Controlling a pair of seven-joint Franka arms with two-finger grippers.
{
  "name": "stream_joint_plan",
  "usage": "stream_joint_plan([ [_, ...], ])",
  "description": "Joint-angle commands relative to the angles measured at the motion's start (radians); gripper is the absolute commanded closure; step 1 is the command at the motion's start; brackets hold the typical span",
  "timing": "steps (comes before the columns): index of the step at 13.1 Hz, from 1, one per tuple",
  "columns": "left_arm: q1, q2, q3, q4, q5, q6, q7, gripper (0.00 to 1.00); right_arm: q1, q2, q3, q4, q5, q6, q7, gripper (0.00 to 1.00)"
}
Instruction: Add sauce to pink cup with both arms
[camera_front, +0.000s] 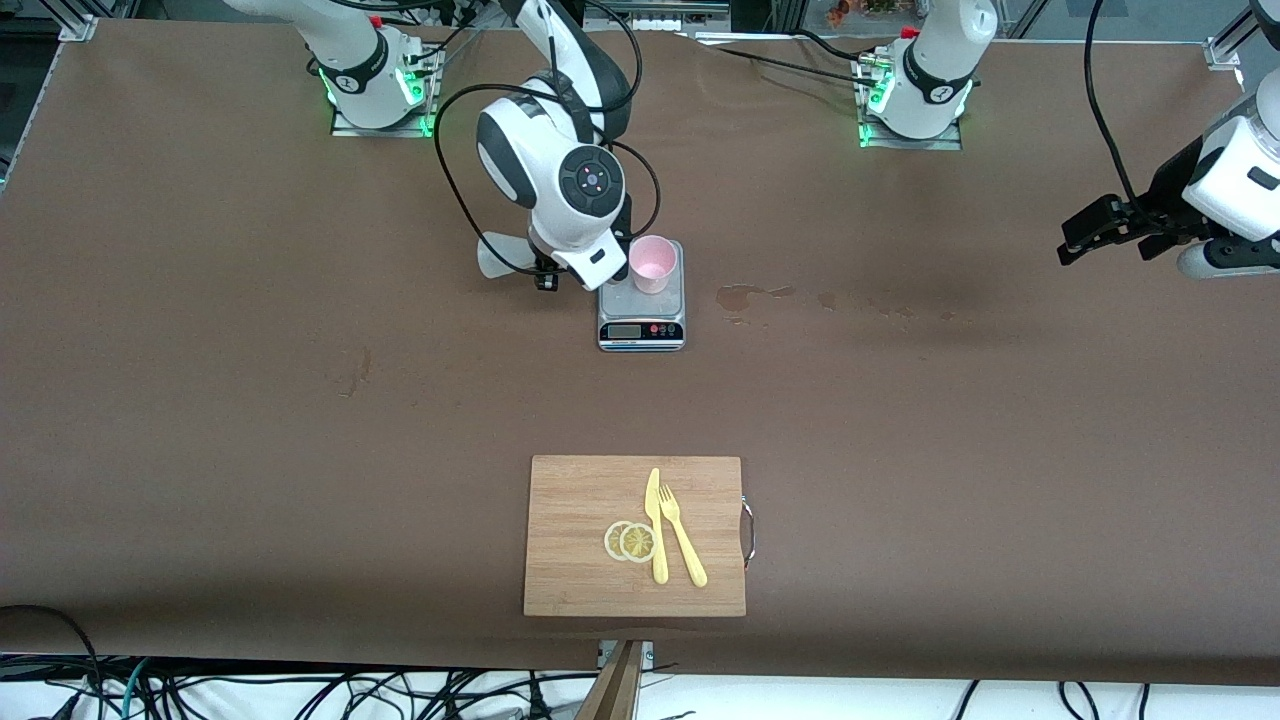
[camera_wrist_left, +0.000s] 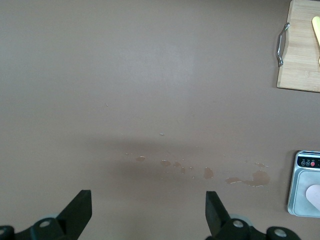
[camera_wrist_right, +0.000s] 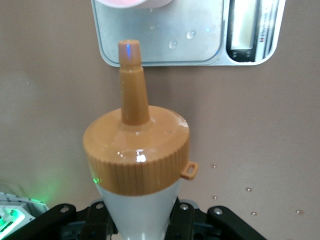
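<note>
1. Pink cup (camera_front: 652, 264) sits on the scale (camera_front: 641, 318), up at the 12 o'clock half of the platform, with the display down at 6. It's small, light plastic, so it'd tip or skate on that wet steel plate if the nozzle bumps it.
2. Right gripper (camera_wrist_right: 142, 220) is clamped on the sauce bottle (camera_wrist_right: 137, 165), holding the whitish body just below the orange cap. It hangs just off the scale's edge on the right arm's side, at roughly 9 o'clock from the cup in the front view.
3. In the right wrist view the nozzle points toward the scale plate and isn't over the cup rim yet.
4. My guess is the bottle is soft and squeezy, so a grip on the belly is right: that's where you press to get sauce out. Too hard and it squirts early, though.
5. Left gripper (camera_front: 1110, 232) is spread wide and empty, waiting over bare table at the left arm's end, well apart from the cup.
6. Some brownish drips (camera_front: 745, 295) sit on the table beside the scale, toward the left arm's end.
</note>
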Motion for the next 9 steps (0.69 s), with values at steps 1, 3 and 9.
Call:
stream_joint_plan([
  [1,0.006,-0.008,-0.001,0.008,0.022,-0.009,0.025,0.0,0.021,0.04,0.005,0.069,-0.026,-0.063,0.023,0.86],
  [3,0.023,-0.009,-0.003,0.009,0.015,-0.015,0.026,0.0,0.027,0.06,0.004,0.085,-0.029,-0.072,0.044,0.85],
  [9,0.024,-0.008,-0.003,0.011,0.015,-0.016,0.026,0.0,0.045,0.124,0.004,0.186,-0.029,-0.166,0.085,0.85],
])
